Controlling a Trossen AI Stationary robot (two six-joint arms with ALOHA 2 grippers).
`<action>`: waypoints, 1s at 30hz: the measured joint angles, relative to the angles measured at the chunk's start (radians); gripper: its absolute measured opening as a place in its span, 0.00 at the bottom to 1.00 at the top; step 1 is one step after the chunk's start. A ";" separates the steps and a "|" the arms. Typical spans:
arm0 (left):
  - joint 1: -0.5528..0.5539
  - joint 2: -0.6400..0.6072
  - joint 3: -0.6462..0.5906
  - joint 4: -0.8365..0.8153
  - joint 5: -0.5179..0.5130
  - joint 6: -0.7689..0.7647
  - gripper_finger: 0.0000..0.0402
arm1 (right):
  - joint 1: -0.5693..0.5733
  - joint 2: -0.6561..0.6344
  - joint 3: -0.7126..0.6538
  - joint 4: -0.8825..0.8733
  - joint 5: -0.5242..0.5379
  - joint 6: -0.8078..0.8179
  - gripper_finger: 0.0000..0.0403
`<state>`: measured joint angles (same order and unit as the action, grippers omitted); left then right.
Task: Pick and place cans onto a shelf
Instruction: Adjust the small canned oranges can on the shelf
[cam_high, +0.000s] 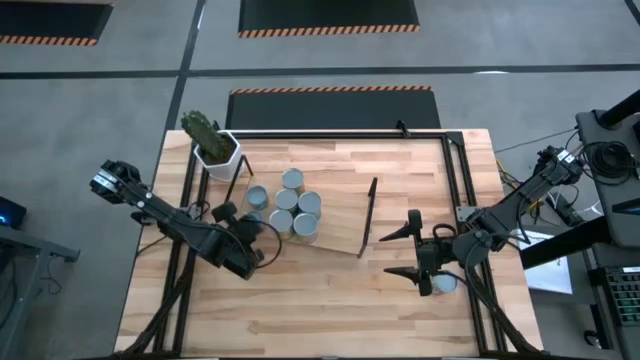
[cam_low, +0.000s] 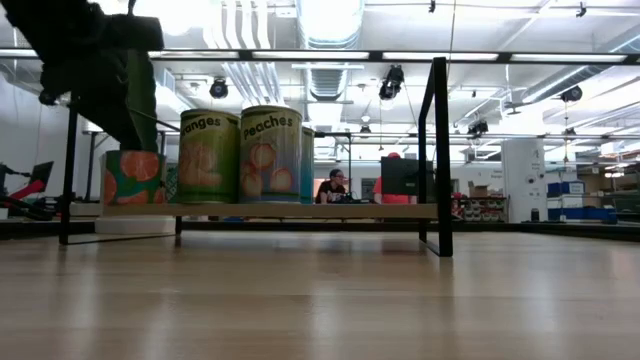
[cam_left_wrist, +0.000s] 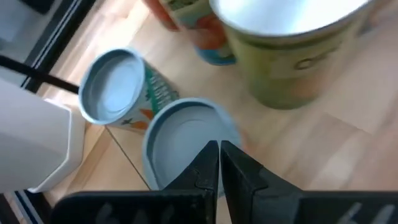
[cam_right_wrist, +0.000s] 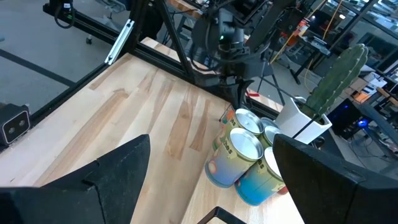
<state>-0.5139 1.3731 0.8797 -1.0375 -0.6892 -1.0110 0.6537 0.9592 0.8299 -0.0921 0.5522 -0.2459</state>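
Several cans (cam_high: 290, 205) with shiny round tops stand close together on the left part of the shelf (cam_high: 340, 215), a low light-wood board with a black wire frame (cam_low: 436, 150) at each end. My left gripper (cam_left_wrist: 219, 152) is shut and slants down over the top of the nearest can (cam_left_wrist: 186, 130) at the group's near left corner. My right gripper (cam_high: 398, 254) hangs open above the table, right of the shelf, with nothing between its fingers. Another can (cam_high: 445, 284) shows partly under my right arm. My left gripper's shut fingertips (cam_left_wrist: 211, 155) lie right over the round top (cam_left_wrist: 180, 124) of the nearest can, slanting down from the near left. The fingers hide the spot, so I cannot tell whether they touch the lid. The can stands upright on the shelf.
A white hexagonal pot with a cactus (cam_high: 215, 145) stands at the table's far left corner, just beyond the shelf's left end. Bare wooden tabletop (cam_high: 330, 300) stretches along the near side. Black rails (cam_high: 460, 180) run along the table's edges.
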 joint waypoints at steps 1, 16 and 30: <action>0.000 0.000 0.012 -0.004 0.009 0.019 0.00 | 0.000 0.000 0.000 0.000 0.000 0.000 0.81; 0.000 0.000 0.081 -0.046 -0.061 0.034 0.00 | 0.000 0.000 0.000 -0.001 0.000 0.000 0.81; 0.000 0.000 0.004 0.022 -0.014 0.016 0.00 | 0.000 0.000 0.000 -0.003 0.000 0.000 0.81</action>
<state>-0.5137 1.3731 0.8833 -1.0150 -0.7031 -0.9952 0.6537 0.9592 0.8299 -0.0956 0.5518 -0.2462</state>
